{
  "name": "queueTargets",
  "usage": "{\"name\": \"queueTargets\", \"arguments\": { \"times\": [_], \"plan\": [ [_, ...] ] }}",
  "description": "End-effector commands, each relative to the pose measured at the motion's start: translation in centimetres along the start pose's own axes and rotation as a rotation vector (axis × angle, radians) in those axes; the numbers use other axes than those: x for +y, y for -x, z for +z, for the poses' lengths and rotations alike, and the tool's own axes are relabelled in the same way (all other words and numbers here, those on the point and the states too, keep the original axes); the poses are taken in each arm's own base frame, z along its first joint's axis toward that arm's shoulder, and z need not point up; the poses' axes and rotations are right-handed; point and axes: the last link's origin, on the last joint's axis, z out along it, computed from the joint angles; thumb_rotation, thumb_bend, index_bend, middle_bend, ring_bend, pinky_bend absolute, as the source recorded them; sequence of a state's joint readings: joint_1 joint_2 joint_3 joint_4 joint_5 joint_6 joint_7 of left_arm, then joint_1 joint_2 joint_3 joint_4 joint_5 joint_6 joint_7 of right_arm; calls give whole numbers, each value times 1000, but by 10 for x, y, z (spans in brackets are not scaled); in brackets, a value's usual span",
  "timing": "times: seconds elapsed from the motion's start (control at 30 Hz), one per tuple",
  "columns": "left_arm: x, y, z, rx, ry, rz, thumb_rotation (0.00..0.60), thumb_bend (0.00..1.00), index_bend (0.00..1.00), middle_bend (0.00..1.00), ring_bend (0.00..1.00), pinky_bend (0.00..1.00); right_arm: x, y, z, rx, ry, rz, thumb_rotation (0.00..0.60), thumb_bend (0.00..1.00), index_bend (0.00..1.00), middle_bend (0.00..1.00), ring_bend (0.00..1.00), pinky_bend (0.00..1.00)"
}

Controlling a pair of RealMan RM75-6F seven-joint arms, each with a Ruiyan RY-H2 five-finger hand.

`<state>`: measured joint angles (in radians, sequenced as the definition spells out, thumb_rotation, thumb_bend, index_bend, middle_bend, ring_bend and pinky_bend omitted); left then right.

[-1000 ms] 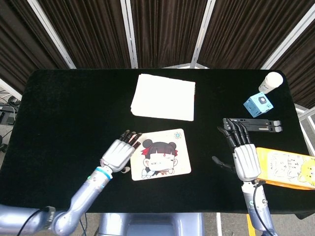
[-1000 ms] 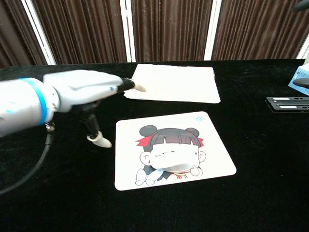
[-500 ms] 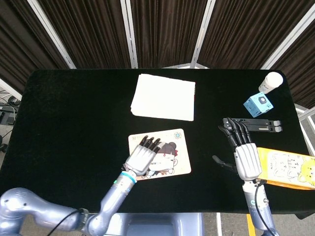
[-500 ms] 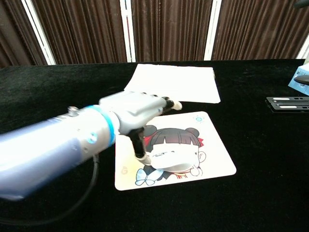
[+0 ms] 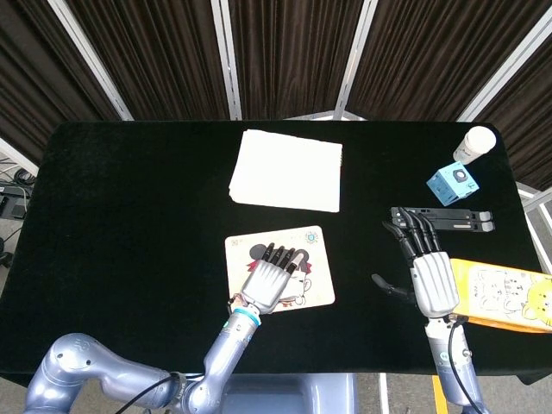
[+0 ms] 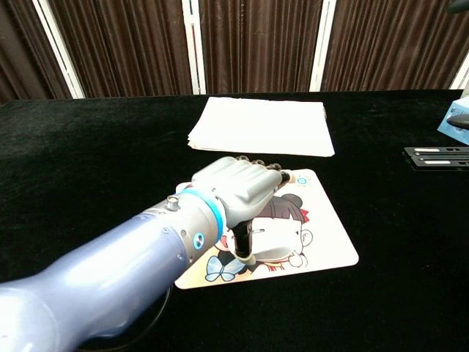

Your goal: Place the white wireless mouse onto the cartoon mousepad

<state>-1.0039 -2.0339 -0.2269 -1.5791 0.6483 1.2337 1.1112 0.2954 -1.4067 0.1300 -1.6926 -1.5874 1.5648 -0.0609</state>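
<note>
Both hands empty, left hand (image 5: 272,283) splayed over cartoon mousepad (image 5: 320,292), right hand (image 5: 429,278) spread flat.

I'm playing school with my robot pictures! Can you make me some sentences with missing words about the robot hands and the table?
1. The left robot hand is above the cartoon ____.
2. The stack of paper past the mousepad is colored ____.
3. The cube at the far right of the table is colored ____.
4. The right robot hand is held above the ____.

Missing words: mousepad; white; blue; table
</note>
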Motion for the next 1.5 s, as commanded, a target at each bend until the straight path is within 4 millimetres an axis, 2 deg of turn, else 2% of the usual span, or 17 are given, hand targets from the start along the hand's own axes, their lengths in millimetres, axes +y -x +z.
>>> {"name": "queueTargets", "arguments": {
  "times": [0.03, 0.23, 0.63, 1.1, 1.5],
  "plan": [
    [3, 3, 1, -4, 2, 3, 600, 2, 0, 0, 0, 0, 0, 0, 0, -4, 0, 3, 600, 141, 140, 0, 0, 0],
    [8, 9, 8, 7, -1, -4, 600, 2, 0, 0, 0, 0, -3, 0, -2, -14, -7, 12, 600, 140, 140, 0, 0, 0],
    [5, 6, 28, 65, -10, 34, 600, 3, 0, 0, 0, 0, -6, 0, -5, -35, -20, 22, 600, 140, 140, 0, 0, 0],
    [-15, 6, 38, 82, -28, 112, 600, 3, 0, 0, 0, 0, -5, 0, -4, -40, -13, 31, 600, 140, 140, 0, 0, 0],
    [-29, 4, 46, 86, -58, 113, 600, 2, 0, 0, 0, 0, -5, 1, -3, -43, -8, 34, 600, 140, 140, 0, 0, 0]
  ]
}}
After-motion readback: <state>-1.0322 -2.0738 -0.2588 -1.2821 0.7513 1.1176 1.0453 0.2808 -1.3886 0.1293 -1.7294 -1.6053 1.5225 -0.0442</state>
